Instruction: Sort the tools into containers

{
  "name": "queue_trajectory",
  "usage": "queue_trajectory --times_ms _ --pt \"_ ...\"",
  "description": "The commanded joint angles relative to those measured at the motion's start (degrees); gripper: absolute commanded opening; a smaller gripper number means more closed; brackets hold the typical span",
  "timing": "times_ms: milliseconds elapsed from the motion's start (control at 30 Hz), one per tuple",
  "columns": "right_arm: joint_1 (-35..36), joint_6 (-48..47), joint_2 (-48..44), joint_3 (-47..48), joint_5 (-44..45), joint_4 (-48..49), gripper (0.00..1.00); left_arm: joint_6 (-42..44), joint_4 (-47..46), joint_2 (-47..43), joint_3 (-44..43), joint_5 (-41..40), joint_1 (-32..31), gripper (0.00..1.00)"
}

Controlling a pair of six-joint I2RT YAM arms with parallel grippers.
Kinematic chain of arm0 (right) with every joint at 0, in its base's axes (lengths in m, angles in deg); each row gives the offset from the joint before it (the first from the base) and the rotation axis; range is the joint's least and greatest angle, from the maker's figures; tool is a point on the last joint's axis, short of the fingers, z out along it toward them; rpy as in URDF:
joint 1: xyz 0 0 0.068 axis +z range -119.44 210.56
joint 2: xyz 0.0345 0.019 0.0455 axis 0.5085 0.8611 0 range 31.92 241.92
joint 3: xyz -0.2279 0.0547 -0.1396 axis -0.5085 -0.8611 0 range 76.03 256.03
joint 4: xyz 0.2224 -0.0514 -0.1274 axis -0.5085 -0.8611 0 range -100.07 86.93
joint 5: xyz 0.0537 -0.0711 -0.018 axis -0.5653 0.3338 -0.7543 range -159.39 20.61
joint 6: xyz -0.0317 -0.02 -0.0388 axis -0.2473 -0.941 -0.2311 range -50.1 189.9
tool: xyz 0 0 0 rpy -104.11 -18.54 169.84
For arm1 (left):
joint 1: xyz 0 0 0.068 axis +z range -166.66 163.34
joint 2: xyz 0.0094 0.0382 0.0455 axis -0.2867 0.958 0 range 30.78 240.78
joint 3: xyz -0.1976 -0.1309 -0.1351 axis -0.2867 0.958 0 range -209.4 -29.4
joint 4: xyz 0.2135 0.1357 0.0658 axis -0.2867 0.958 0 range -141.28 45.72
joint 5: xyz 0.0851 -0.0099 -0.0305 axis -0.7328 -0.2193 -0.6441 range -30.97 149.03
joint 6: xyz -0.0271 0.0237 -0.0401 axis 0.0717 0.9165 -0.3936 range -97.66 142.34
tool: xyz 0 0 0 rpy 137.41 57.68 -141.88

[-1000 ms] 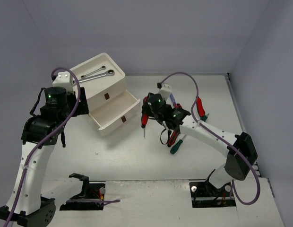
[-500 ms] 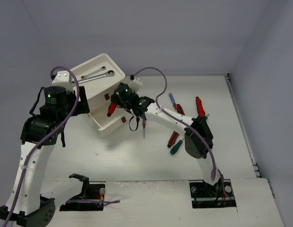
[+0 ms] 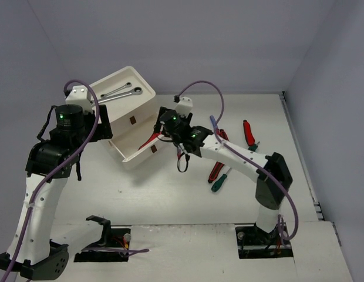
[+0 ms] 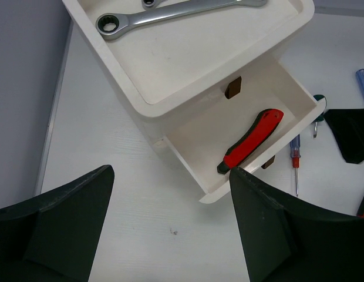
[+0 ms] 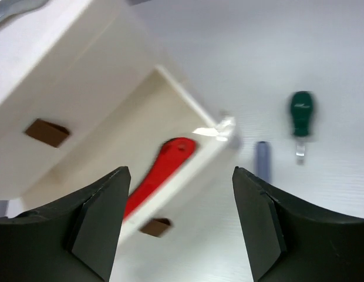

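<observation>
The white drawer box [image 3: 128,114] stands at the back left, and its top tray [image 4: 170,64] holds two silver ratchet wrenches [image 3: 120,94]. One drawer [image 3: 135,154] is pulled out, with a red-and-black tool [image 4: 252,141] lying in it; the tool also shows in the right wrist view [image 5: 158,173]. My right gripper [image 3: 169,134] is open and empty just above the drawer's front right corner [image 5: 220,132]. My left gripper [image 3: 104,132] is open and empty at the box's left side, above bare table [image 4: 170,235]. More tools lie to the right of the box.
On the table right of the drawer lie a green-handled screwdriver [image 3: 220,182], red-handled pliers [image 3: 248,132], another red tool [image 3: 214,171], a blue-handled screwdriver [image 3: 215,124] and a small blue-and-red screwdriver [image 4: 295,161]. Brown handle tabs [image 5: 155,226] mark the drawers. Walls enclose the table.
</observation>
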Motion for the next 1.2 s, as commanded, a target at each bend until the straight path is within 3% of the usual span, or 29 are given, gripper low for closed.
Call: queue_trajectory --times_ms 0,200,400,733,1067,1167 --pt "-4.91 -4.36 -11.44 -11.86 6.8 -3.8 0.68 -0.52 -1.85 0.79 -2.95 1.16 -0.46 0.77" --pt "-9.95 1.01 -20.56 -27.42 4.62 -9.28 0.7 -1.17 -1.85 1.99 -3.46 1.93 -0.62 0.76" --pt "-12.33 8.01 -21.33 -36.07 0.06 -9.37 0.72 -1.96 -1.93 2.52 -2.76 2.81 -0.89 0.77" --pt "-16.0 14.27 -16.64 -40.07 -0.72 -9.22 0.7 -1.9 -1.67 2.48 -2.28 2.63 -0.97 0.77" --pt "-17.17 12.8 -9.99 -37.74 -4.41 -7.64 0.56 -2.32 -1.67 2.43 -1.27 2.71 -1.05 0.77" --pt "-17.25 12.77 -8.92 -37.7 -5.36 -7.0 0.46 -2.11 -1.67 2.11 -1.17 2.34 -1.06 0.77"
